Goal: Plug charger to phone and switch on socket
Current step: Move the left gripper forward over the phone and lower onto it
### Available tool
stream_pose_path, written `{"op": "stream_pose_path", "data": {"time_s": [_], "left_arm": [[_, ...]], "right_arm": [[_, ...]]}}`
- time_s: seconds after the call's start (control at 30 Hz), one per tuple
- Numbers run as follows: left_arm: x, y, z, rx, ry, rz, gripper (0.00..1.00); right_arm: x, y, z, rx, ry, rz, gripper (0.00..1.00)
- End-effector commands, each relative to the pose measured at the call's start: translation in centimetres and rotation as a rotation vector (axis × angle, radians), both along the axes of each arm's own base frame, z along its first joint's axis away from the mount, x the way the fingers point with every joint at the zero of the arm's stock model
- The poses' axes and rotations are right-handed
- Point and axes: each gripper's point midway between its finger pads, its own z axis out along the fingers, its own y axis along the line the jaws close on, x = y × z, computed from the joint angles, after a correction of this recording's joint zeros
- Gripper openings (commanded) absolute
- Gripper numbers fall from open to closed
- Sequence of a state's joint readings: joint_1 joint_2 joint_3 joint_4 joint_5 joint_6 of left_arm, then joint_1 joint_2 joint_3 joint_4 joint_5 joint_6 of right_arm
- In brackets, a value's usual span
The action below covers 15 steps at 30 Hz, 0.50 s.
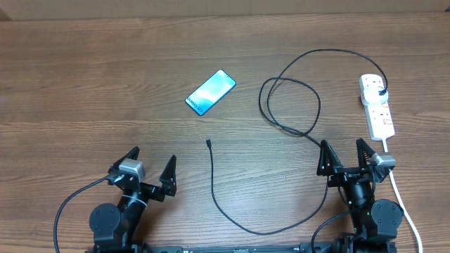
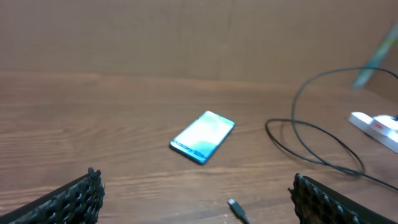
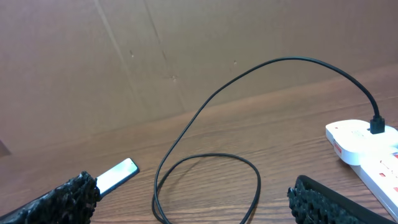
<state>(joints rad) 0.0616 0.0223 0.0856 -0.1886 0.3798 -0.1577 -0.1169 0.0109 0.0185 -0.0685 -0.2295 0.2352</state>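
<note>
At the lower left of the overhead view we see the left hand (image 1: pixel 154 153) released, its fingers spread wide over bare table (image 1: pixel 84 84) and touching nothing. Up and right of it, near the upper centre, the phone (image 1: pixel 210 92) lies flat and slanted, screen up and lit pale blue. Below the phone, well apart from it, the charger (image 1: pixel 213 176) has its tip (image 1: pixel 209 143) lying loose on the wood. From there the thin black cable runs down, sweeps right along the bottom, climbs past the right hand and curls into a loose loop at the upper right. The right hand (image 1: pixel 343 143), at the lower right, is also released and grasps nothing. At the right edge lies the socket (image 1: pixel 376 105), with the charger's plug (image 1: pixel 380 92) seated in the outlet at its upper end. Its white cord (image 1: pixel 401 197) trails down to the bottom right corner. We cannot tell how its switches are set.
</note>
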Motion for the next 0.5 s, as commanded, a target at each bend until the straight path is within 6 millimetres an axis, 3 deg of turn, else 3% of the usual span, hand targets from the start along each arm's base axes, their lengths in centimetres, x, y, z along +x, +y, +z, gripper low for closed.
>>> {"op": "stream_pose_path", "data": {"time_s": [0.0, 0.17, 0.47], "left_arm": [[-0.1, -0.4, 1.4, -0.008, 0.018, -0.029, 1.0], [1.2, -0.3, 2.8, 0.047, 0.095, -0.041, 1.0], [8.8, -1.2, 5.1, 0.234, 0.348, -0.111, 1.0]], "right_arm": [[0.0, 0.1, -0.2, 0.004, -0.002, 0.005, 1.0], [0.0, 0.1, -0.2, 0.004, -0.002, 0.005, 1.0], [0.0, 0.1, -0.2, 0.004, -0.002, 0.005, 1.0]]}}
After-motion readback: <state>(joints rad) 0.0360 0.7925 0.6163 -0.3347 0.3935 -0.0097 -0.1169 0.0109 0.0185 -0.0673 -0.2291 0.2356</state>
